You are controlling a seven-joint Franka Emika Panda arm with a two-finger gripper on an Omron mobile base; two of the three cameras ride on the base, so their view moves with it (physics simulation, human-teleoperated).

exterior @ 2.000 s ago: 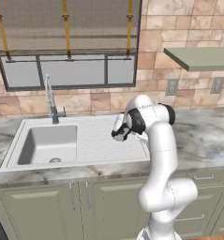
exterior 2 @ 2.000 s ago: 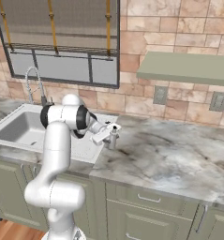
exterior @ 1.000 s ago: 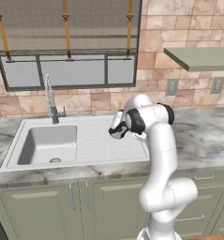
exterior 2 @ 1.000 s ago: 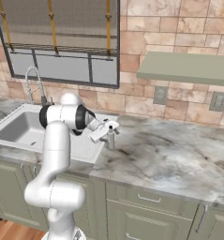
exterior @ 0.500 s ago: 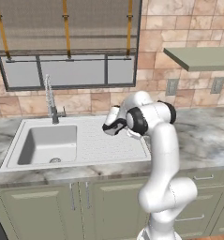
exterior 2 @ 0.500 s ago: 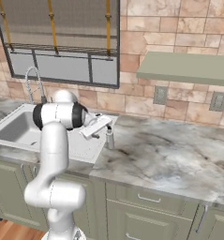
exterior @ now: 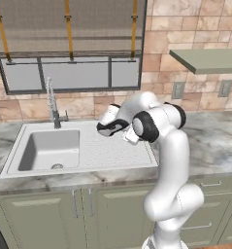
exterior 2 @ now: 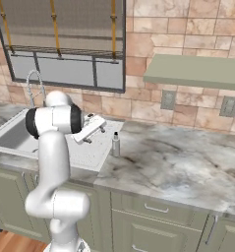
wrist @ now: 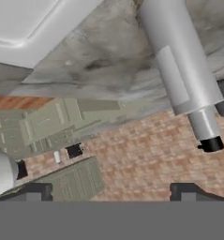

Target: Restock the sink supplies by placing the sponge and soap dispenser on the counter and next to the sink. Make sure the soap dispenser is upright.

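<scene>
Arm: I have the white Franka arm bent over the ribbed drainboard [exterior: 115, 148], its hand tilted and hanging above the drainboard's right part.
Gripper: my gripper [exterior 2: 93, 134] stands with its jaws wide apart and nothing between them; in the hand view the two dark fingertips [wrist: 34, 191] sit far from each other at the bottom.
Soap dispenser: the slim grey-silver soap dispenser [exterior 2: 116, 144] stands upright on the marble worktop [exterior 2: 178, 162], just beside the drainboard's right edge and clear of the gripper. In the hand view the bottle [wrist: 179, 65] appears inverted, pump end pointing down the picture, because the camera is rolled with the hand.
Sink: the pale basin [exterior: 49, 150] lies left of the drainboard, with the chrome spring faucet [exterior: 52, 103] rising at its back edge under the window [exterior: 69, 44].
Worktop: grey-white veined marble over sage-green cabinets [exterior: 44, 214], running right along the tan brick wall [exterior 2: 188, 24] beneath a green shelf [exterior 2: 195, 71] and two wall outlets [exterior 2: 168, 100].
Sponge: I cannot place it from these views.
</scene>
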